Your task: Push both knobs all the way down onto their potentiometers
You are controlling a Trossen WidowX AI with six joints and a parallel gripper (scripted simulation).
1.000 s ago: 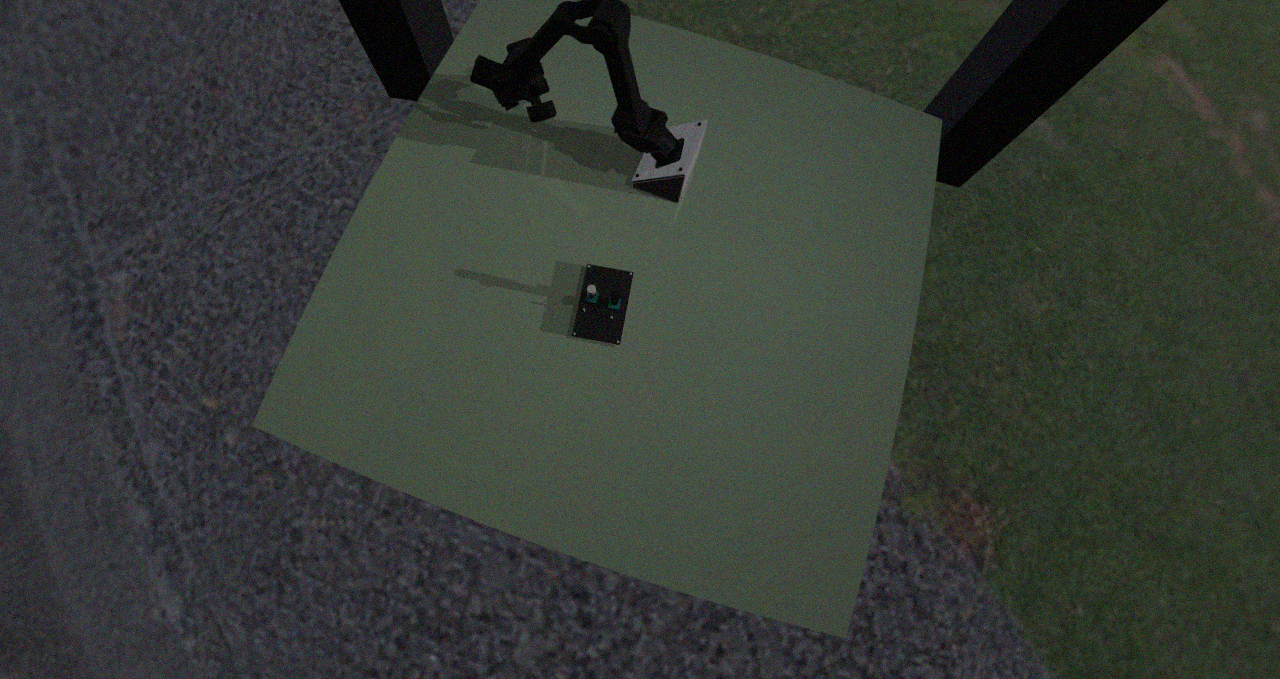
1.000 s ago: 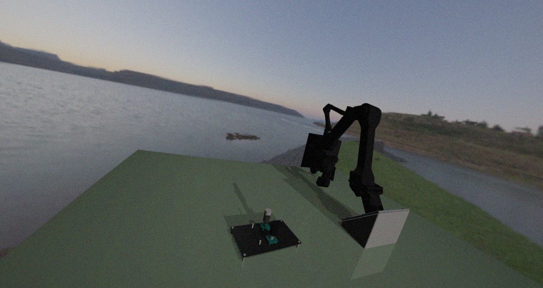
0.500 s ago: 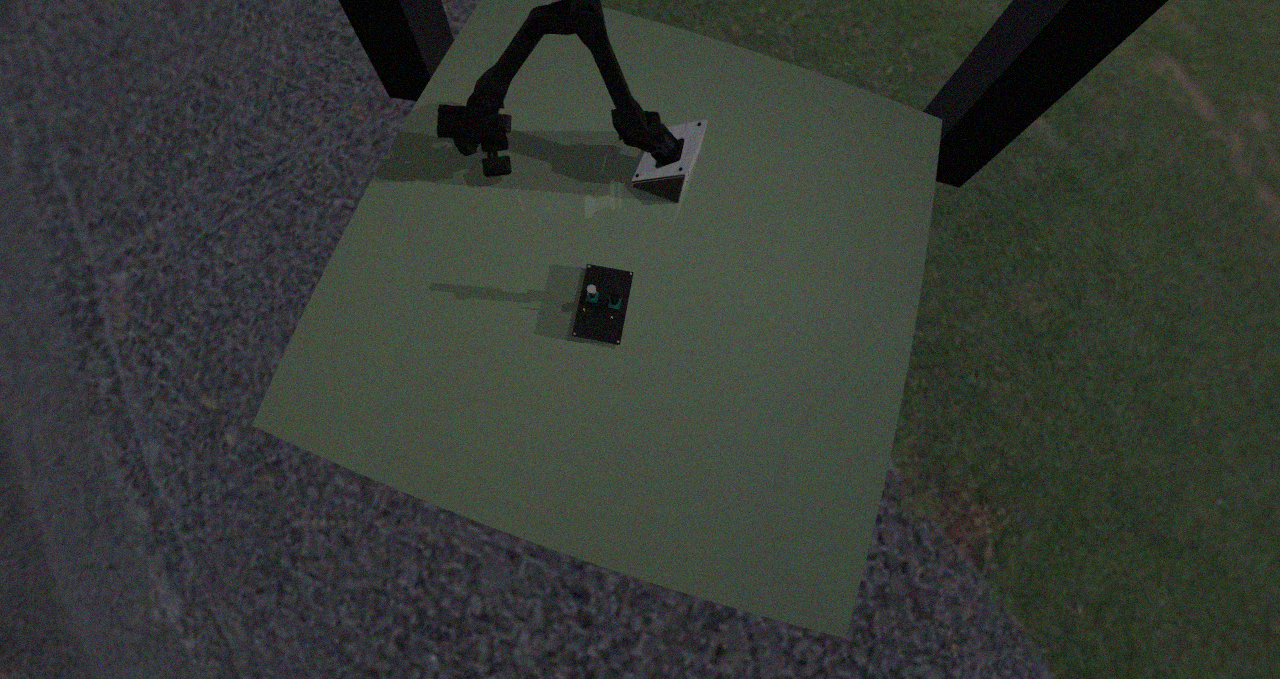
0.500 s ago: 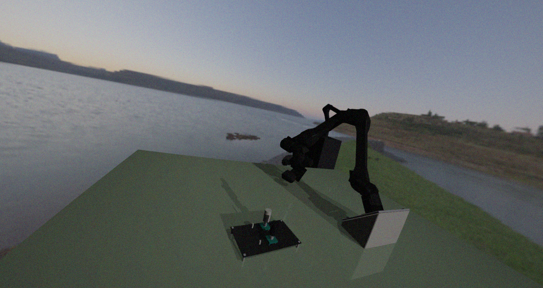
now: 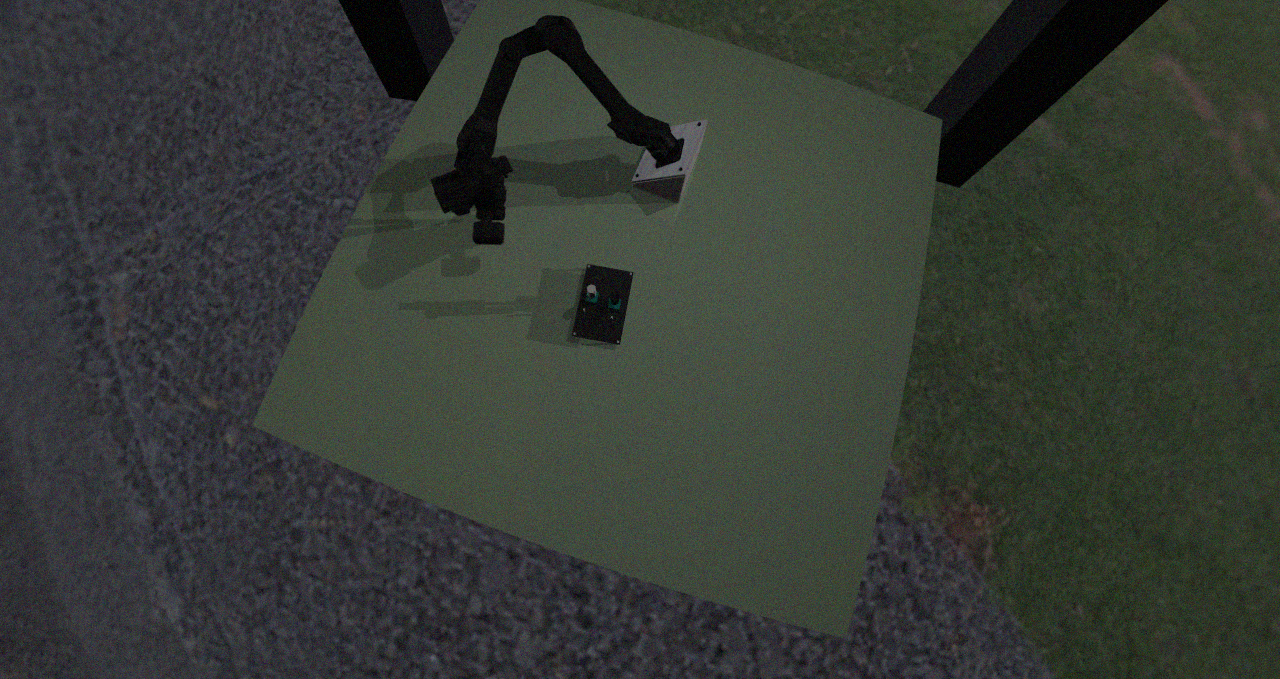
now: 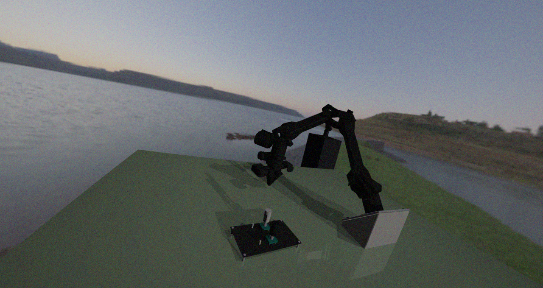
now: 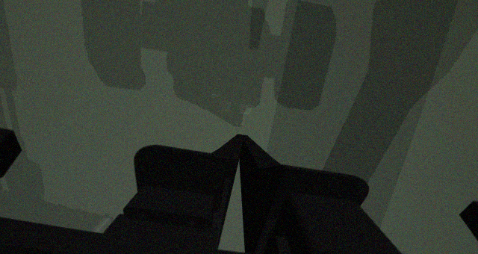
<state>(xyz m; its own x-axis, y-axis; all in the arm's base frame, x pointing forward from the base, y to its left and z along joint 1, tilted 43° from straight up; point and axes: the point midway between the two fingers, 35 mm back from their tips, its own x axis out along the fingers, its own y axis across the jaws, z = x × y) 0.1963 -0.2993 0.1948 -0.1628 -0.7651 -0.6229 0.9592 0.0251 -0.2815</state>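
The black circuit board point(image 5: 596, 327) point(image 6: 246, 242) stands on short legs on the table. A tall knob with a pale top point(image 5: 591, 289) point(image 6: 267, 212) stands upright over one teal potentiometer point(image 5: 591, 299) point(image 6: 264, 226); a bit of pale shaft shows beneath it in the exterior view. A dark knob point(image 5: 614, 297) is over the other teal potentiometer point(image 5: 614, 306) point(image 6: 271, 240); its height is hard to tell against the black board. My gripper point(image 6: 269, 183) point(image 7: 241, 139) is shut and empty, pointing down, high above the table and off to the side of the board. The wrist view shows neither board nor knobs.
Thin pale posts stand on the board near the potentiometers, one of them a small post point(image 6: 260, 242). The arm's pale wedge-shaped base point(image 5: 656, 174) point(image 6: 387, 229) stands on the green table point(image 5: 716, 388) point(image 6: 152, 218). Dark box-like uprights point(image 5: 384, 30) point(image 5: 1047, 57) stand beyond the table edges.
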